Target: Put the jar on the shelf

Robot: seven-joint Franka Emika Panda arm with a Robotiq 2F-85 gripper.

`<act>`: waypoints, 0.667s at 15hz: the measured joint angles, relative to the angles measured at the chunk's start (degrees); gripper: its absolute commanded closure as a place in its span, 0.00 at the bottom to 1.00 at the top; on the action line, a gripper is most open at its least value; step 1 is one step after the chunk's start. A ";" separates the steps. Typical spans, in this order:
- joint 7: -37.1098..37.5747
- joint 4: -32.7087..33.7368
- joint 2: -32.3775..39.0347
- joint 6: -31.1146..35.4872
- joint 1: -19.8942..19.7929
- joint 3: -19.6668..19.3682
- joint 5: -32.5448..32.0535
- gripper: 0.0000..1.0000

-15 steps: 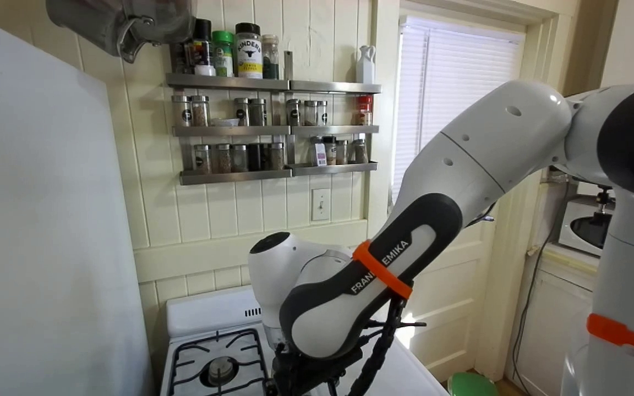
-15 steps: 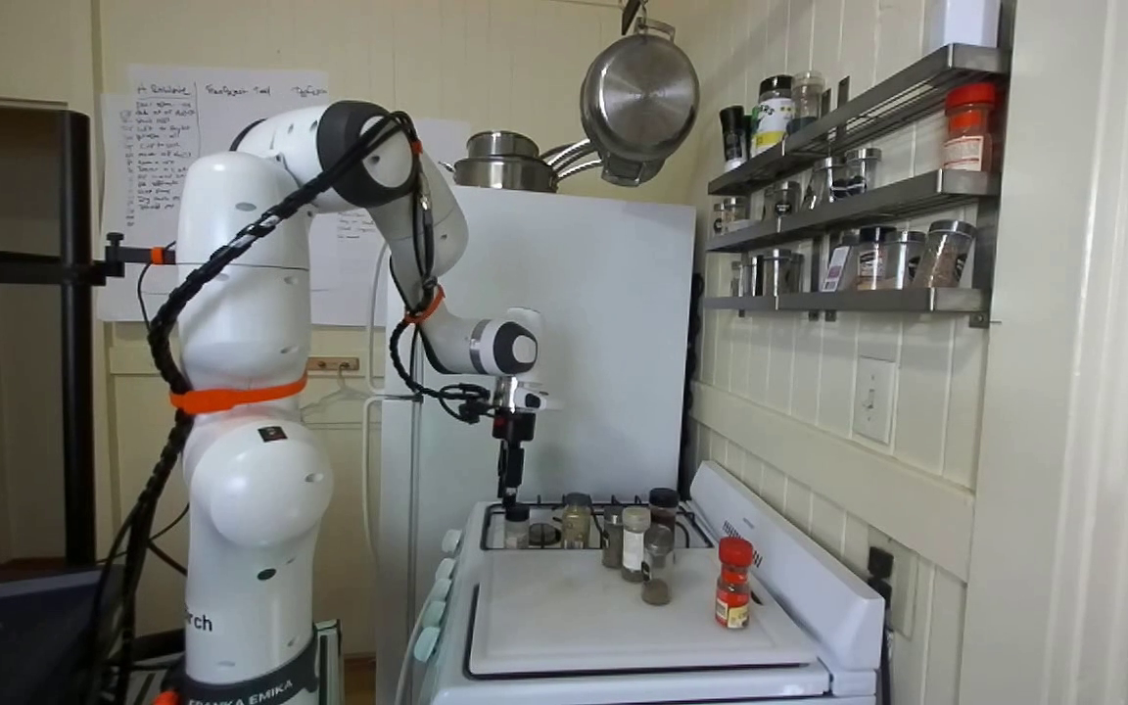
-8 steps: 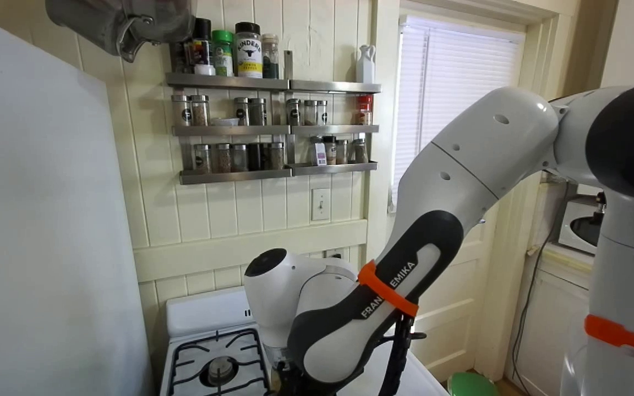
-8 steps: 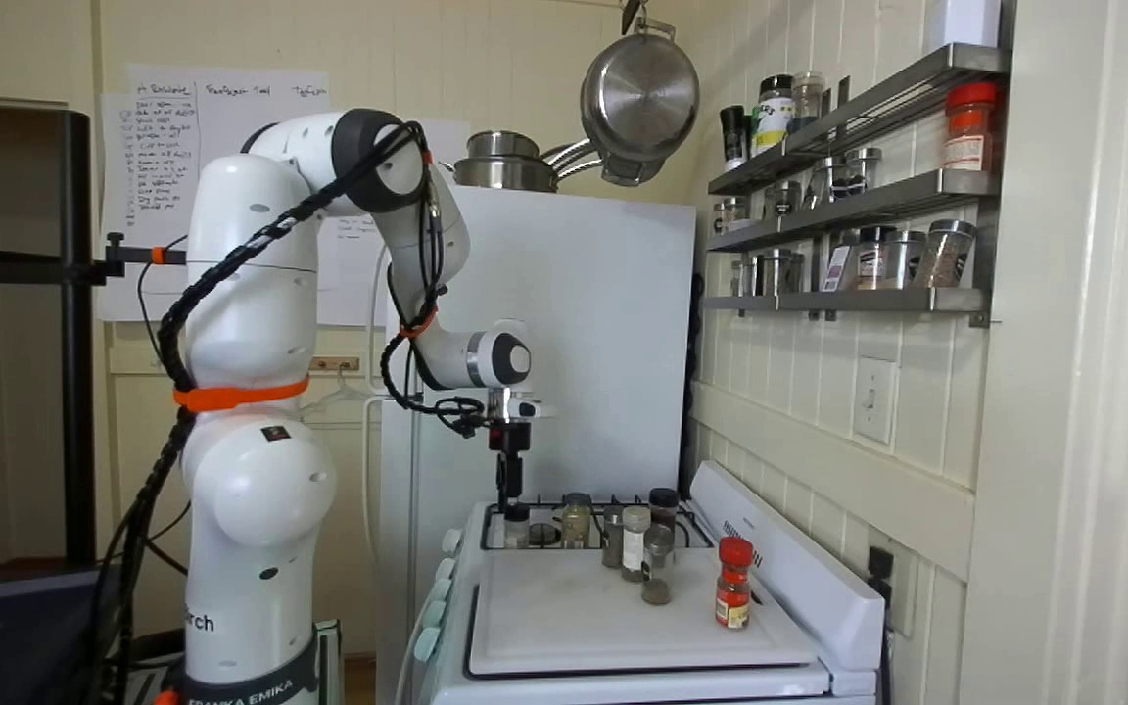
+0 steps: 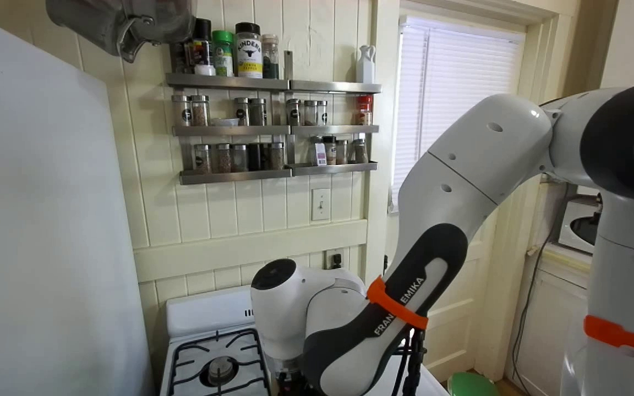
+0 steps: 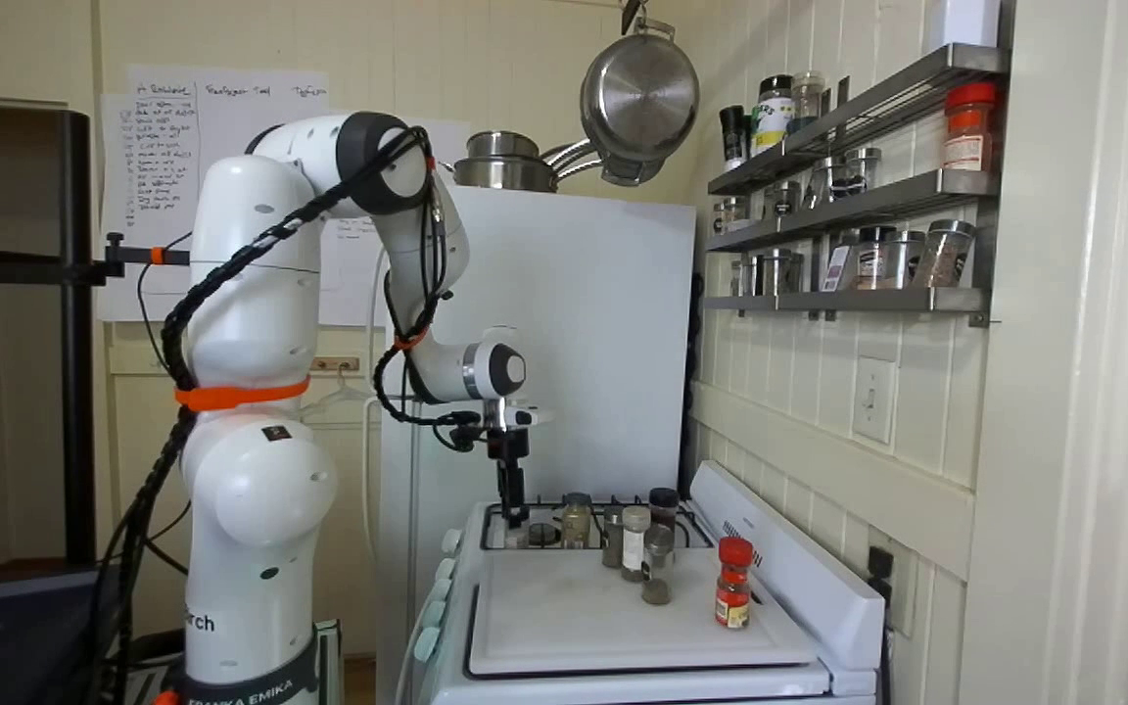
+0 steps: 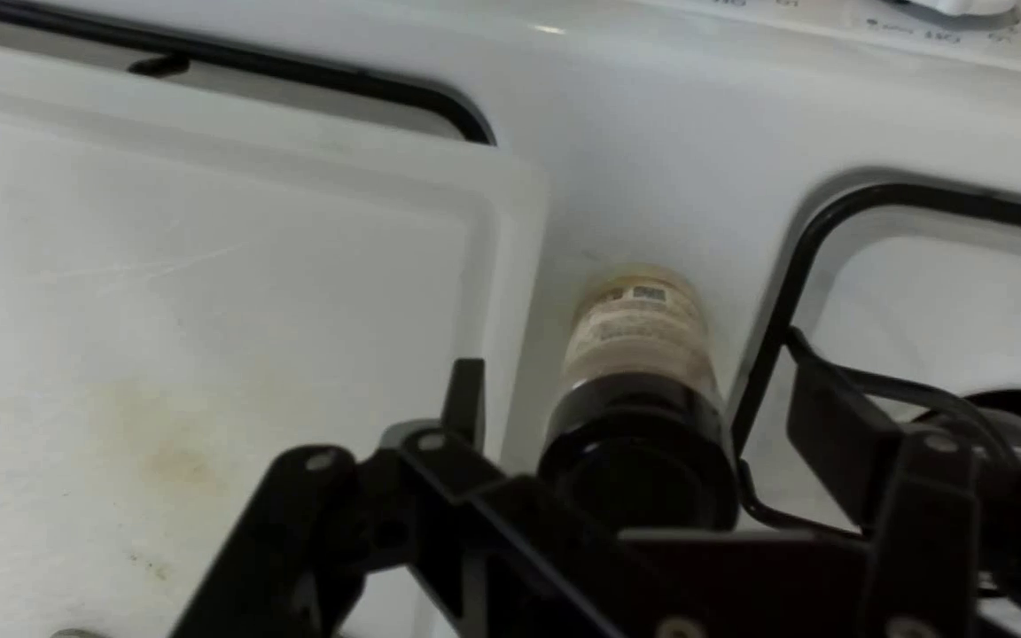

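A clear jar (image 7: 639,341) with a black cap and a pale label stands on the white stove between the flat cover and a burner grate. In an exterior view, the jar (image 6: 517,537) shows only its lower part; the gripper hides its cap. My gripper (image 7: 652,416) is open and above the jar, one finger on each side of the black cap, with gaps visible. It points down in an exterior view (image 6: 514,511). The shelf is a silver metal wall rack with front rails and rows of small jars, seen in both exterior views (image 5: 234,176) (image 6: 877,300).
Several other jars, including a yellowish jar (image 6: 576,523) and a red-capped jar (image 6: 733,586), stand on the stove. The stove's cover (image 6: 564,627) lies beside the burner grate (image 5: 185,347). A tall white fridge (image 6: 574,343) stands behind. A pan (image 6: 638,98) hangs near the rack.
The arm has lowered. The gripper has moved down over the black-capped jar, so its cap, visible earlier, is now hidden in an exterior view. The jars have not moved.
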 measured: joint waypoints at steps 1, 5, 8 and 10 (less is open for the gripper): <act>0.49 -0.09 0.00 0.02 0.04 0.00 -0.41 0.52; 1.98 -0.12 -0.08 0.02 0.44 0.01 -1.59 0.75; 3.19 -0.06 -0.64 -0.27 1.15 0.20 -1.66 0.75; 4.44 0.27 -2.16 -2.46 2.03 0.63 -1.20 0.75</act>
